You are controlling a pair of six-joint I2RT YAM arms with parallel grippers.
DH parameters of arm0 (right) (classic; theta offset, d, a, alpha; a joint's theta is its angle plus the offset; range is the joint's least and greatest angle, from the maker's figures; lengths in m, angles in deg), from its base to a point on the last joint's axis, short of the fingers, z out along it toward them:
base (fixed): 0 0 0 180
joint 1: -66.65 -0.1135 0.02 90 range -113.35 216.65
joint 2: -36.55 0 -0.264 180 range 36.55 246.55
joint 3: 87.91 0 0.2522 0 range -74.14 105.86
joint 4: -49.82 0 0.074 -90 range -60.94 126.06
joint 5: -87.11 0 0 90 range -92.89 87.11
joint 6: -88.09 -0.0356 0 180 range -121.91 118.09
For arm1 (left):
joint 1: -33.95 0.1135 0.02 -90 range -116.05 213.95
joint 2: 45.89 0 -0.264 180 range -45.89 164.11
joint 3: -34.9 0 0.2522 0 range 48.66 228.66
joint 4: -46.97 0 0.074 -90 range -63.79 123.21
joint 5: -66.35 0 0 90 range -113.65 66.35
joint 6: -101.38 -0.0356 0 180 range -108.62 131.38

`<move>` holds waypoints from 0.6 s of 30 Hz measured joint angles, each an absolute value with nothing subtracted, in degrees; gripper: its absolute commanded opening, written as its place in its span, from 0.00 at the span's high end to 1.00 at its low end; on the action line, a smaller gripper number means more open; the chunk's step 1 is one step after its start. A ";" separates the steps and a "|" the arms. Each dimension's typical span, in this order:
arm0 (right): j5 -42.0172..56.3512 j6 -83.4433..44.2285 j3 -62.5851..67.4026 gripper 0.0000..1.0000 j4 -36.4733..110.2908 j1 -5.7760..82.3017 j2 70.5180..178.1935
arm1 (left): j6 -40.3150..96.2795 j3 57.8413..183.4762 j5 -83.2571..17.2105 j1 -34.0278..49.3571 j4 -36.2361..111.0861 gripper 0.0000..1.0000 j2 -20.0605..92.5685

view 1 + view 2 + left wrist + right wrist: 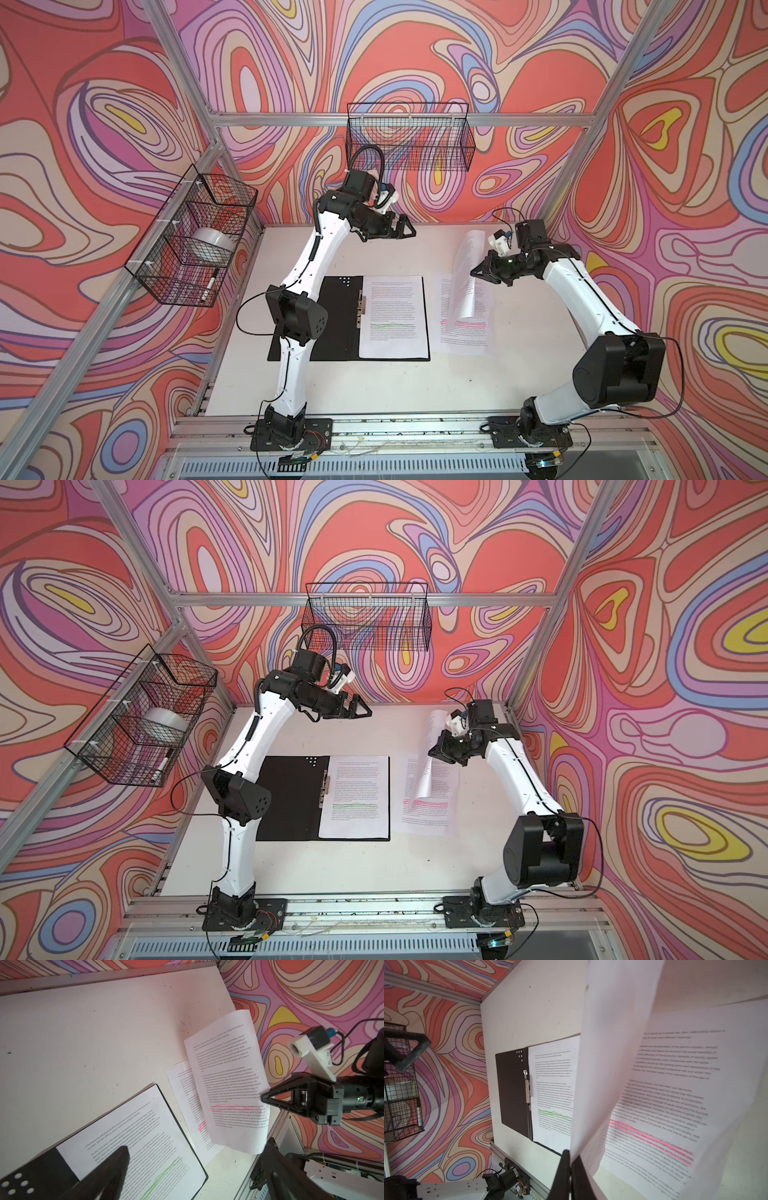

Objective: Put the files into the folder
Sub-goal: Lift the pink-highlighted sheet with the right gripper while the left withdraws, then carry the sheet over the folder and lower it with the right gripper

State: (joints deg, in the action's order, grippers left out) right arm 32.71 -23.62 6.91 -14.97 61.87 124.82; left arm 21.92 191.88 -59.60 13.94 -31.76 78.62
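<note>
**A:** Where is the right gripper (pixel 478 272)?

**B:** Right of centre in a top view, clamped on the long edge of a lifted sheet (pixel 465 299). The right wrist view shows the fingertips (pixel 564 1167) pinched flat on the paper.

**A:** How does that sheet hang?

**B:** It curls in the air, with its upper end toward the back wall. Under it a flat sheet (pixel 465 338) with pink-highlighted lines lies on the table (pixel 374 382). I cannot tell whether the lifted sheet's lower end touches it.

**A:** And the folder (pixel 336 320)?

**B:** Open at centre frame, black inside up, to the left of the right gripper and apart from it. A filed sheet (pixel 392 316) with green highlighting lies on its right half, beside the metal clip (pixel 360 309).

**A:** The left gripper (pixel 409 229)?

**B:** Jaws spread and holding nothing, above the table at upper centre, beyond the folder's far edge.
</note>
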 measured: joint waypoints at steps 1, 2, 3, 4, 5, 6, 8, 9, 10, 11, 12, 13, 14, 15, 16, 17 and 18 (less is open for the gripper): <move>32.93 -24.17 7.90 1.00 -14.90 60.65 124.82 | 21.92 191.85 -59.62 14.82 -31.76 0.00 78.25; 33.15 -24.74 8.77 1.00 -14.84 59.58 124.82 | 21.94 191.81 -59.64 15.41 -31.76 0.00 78.01; 33.39 -25.35 9.62 1.00 -14.59 58.37 124.82 | 21.97 191.79 -59.73 16.20 -31.74 0.00 77.81; 33.67 -25.90 10.17 1.00 -14.29 57.48 124.82 | 21.97 191.74 -59.81 16.74 -31.74 0.00 77.61; 34.00 -26.53 10.54 1.00 -13.87 56.62 124.82 | 21.99 191.70 -59.88 17.46 -31.76 0.00 77.48; 34.22 -27.21 10.67 1.00 -13.46 55.86 124.82 | 22.05 191.61 -59.90 18.08 -31.76 0.00 77.29; 34.61 -28.52 10.54 1.00 -12.96 54.99 124.82 | 22.07 191.53 -60.03 18.82 -31.76 0.00 77.09; 34.98 -29.46 9.99 1.00 -11.93 54.57 124.74 | 22.10 191.50 -60.08 19.04 -31.76 0.00 76.98; 35.42 -30.33 9.03 1.00 -10.49 54.13 124.47 | 22.10 191.48 -60.10 19.19 -31.76 0.00 76.89; 35.77 -31.53 7.44 1.00 -8.87 53.74 124.10 | 22.10 191.48 -60.21 19.26 -31.76 0.00 76.85; 36.03 -32.63 5.82 1.00 -7.40 53.35 123.82 | 22.10 191.48 -60.32 19.32 -31.76 0.00 76.76; 36.25 -33.63 4.07 1.00 -5.79 52.89 123.60 | 22.10 191.44 -60.51 19.34 -31.74 0.00 76.72; 36.56 -34.79 2.04 1.00 -3.91 52.30 123.47 | 22.10 191.18 -60.71 19.34 -31.74 0.00 76.50; 36.73 -36.08 0.01 1.00 -2.11 51.64 123.47 | 22.10 190.78 -60.80 19.36 -31.76 0.00 76.30; 36.93 -37.20 -1.85 1.00 -0.39 51.01 123.58 | 22.10 190.39 -60.93 19.39 -31.76 0.00 76.08; 37.10 -38.55 -3.88 1.00 1.51 50.18 123.77 | 22.10 190.04 -61.06 19.39 -31.76 0.00 75.95; 37.15 -39.64 -5.41 1.00 3.04 49.35 124.15 | 22.10 189.76 -61.13 19.39 -31.74 0.00 75.82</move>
